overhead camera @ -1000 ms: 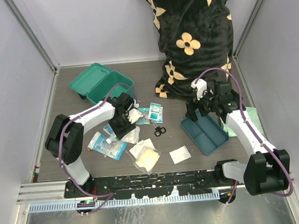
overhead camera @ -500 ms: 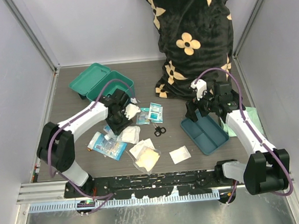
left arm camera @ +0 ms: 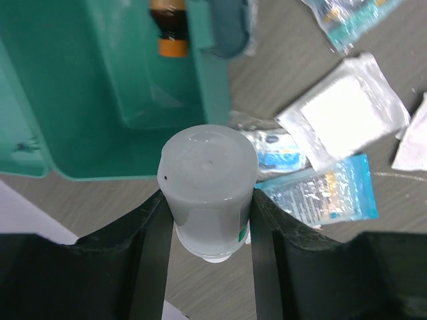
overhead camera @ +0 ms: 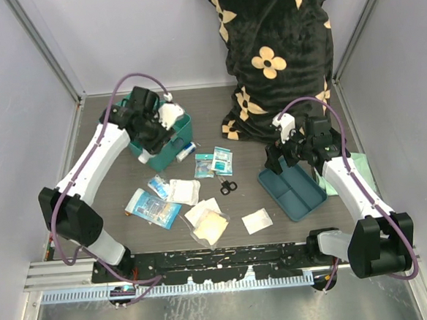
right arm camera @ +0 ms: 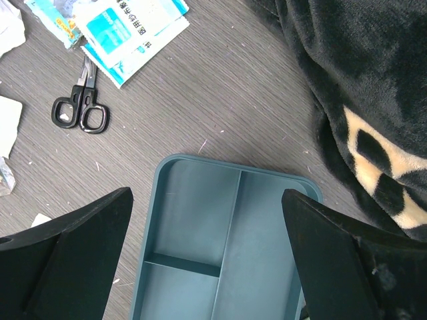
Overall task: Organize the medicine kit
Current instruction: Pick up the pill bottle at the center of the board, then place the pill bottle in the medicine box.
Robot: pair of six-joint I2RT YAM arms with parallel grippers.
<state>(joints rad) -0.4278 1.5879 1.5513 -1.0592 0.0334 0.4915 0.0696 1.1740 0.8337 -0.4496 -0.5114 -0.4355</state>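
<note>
Left end effector (left arm camera: 208, 223) is clamped on a white bottle (left arm camera: 208, 177), hanging at the front edge of the open medicine kit (left arm camera: 100, 87), back-left on the bench (overhead camera: 210, 112). Right end effector (right arm camera: 205, 197) is spread wide with nothing in it, over the divided tray (right arm camera: 267, 267).

Your right gripper (right arm camera: 207, 193) hangs wide open over the divided tray (right arm camera: 190, 220).
Its dark fingers (right arm camera: 73, 253) frame three tray compartments. Black scissors (right arm camera: 80, 107) lie up-left on the wood-grain table (right arm camera: 227, 93), blue-and-white packets (right arm camera: 130, 30) just above them, and a dark plush pillow (right arm camera: 360, 67) with a cream pattern fills your upper right.
</note>
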